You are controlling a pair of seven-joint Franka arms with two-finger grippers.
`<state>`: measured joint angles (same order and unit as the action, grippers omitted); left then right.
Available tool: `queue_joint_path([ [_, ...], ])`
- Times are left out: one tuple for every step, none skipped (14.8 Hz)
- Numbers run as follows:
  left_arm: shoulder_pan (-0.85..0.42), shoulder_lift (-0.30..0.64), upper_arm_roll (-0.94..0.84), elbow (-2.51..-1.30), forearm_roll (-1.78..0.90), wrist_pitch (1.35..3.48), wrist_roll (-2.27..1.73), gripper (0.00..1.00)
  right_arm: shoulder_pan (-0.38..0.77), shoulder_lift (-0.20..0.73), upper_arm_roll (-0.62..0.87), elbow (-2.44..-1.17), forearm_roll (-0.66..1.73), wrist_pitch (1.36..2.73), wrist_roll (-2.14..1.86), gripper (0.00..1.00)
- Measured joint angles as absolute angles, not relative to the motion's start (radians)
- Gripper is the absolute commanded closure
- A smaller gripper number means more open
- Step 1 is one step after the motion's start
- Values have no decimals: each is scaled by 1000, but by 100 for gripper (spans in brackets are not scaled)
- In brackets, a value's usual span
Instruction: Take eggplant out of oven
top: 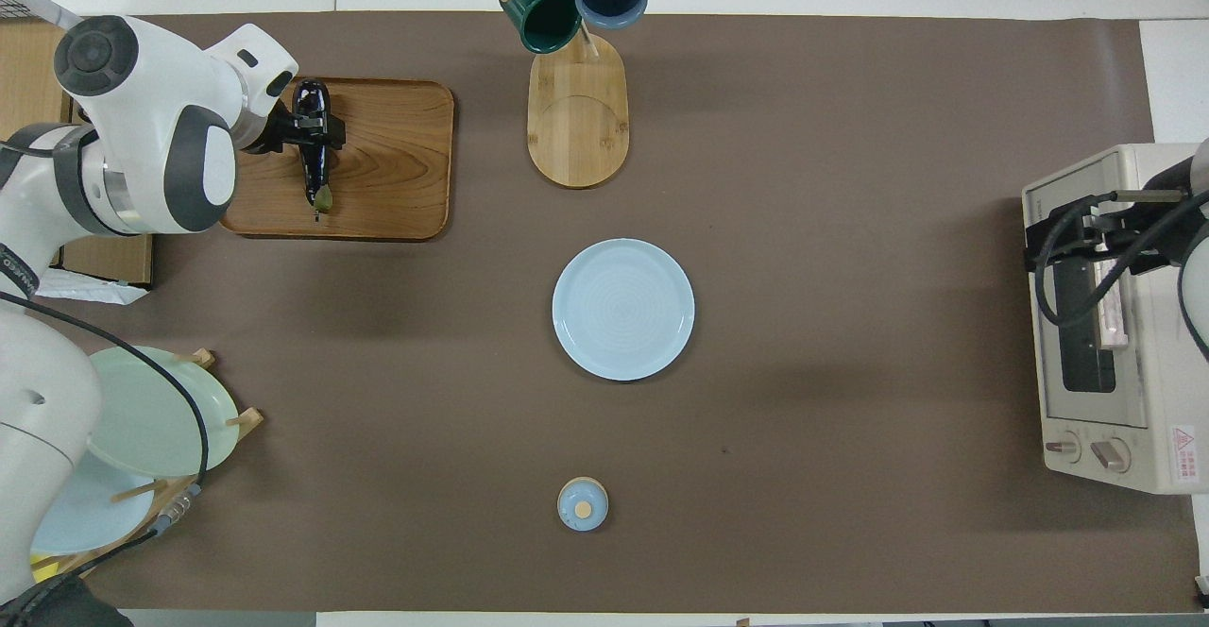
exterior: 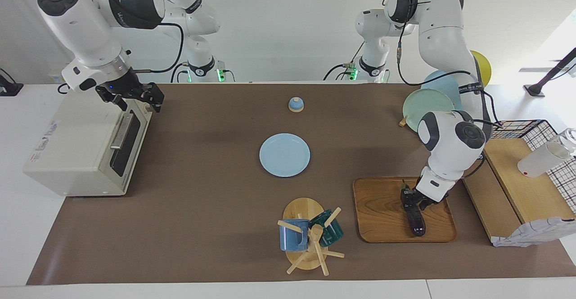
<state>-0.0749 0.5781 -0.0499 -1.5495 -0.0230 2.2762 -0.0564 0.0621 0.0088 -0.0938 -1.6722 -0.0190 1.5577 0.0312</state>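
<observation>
In the facing view the left hand point(exterior: 411, 201) sits low on the wooden tray point(exterior: 382, 218), fingers spread around the eggplant point(exterior: 416, 221), which lies on the tray and reaches out past the fingertips. A clean finish would be a straight lift, so the slim, glossy fruit is not rolled. The right hand point(exterior: 135, 95), released, hovers over the top front edge of the boxy cream oven point(exterior: 76, 146), whose dark glass door looks closed. From overhead the eggplant point(top: 315, 150) lies lengthwise under the left hand point(top: 310, 127), green stem toward the robots.
</observation>
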Motion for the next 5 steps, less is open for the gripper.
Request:
queue_joint_path([
  [-75,572,-50,-1545,-24,2262,-56,0,62,7,-94,-1672,-19,1556,31,0],
  [-75,559,-50,-1541,-27,2240,-56,0,62,6,-94,-1672,-19,1556,31,0],
  [-75,539,-50,-1536,-38,2208,-57,0,62,5,-94,-1672,-19,1556,31,0],
  [-75,511,-50,-1534,-51,2173,-58,0,62,2,-94,-1673,-19,1553,31,0],
  [-75,477,-50,-1534,-57,2131,-59,0,62,-1,-94,-1674,-19,1550,31,0],
])
